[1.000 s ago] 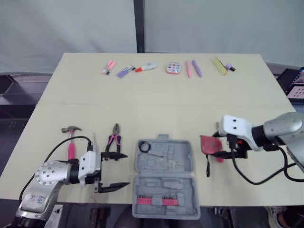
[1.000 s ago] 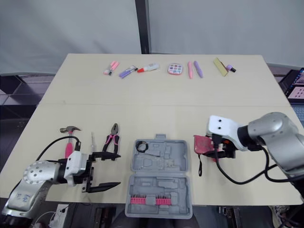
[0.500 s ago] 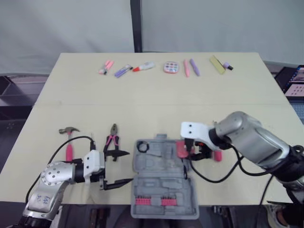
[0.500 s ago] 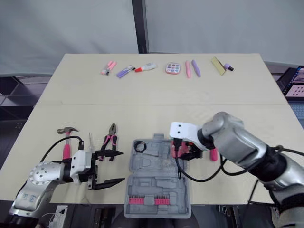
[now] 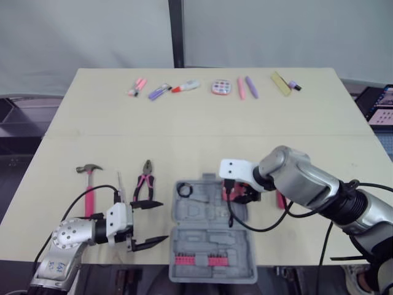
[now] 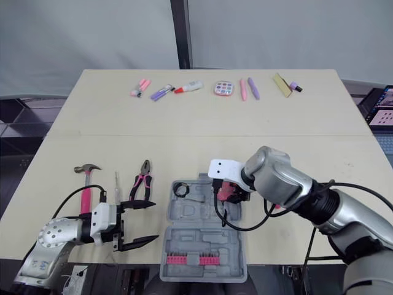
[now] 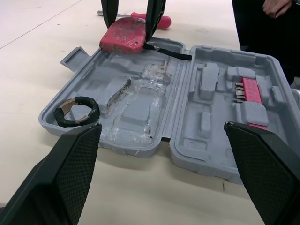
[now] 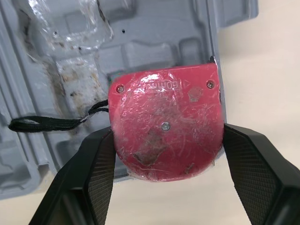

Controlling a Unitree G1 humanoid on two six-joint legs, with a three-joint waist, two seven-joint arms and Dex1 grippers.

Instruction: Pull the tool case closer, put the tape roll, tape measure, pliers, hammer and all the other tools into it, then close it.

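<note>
Your right gripper is clamped on the red tape measure, holding it at the right rim of the far half of the open case, with its black strap trailing into the tray; you cannot tell whether it touches the rim. Your left gripper hangs with its jaws wide apart and nothing between them, just left of the case near the table's front edge. The tape roll lies in the case's far-left corner, while the pliers, a screwdriver and the hammer lie on the table left of the case.
</note>
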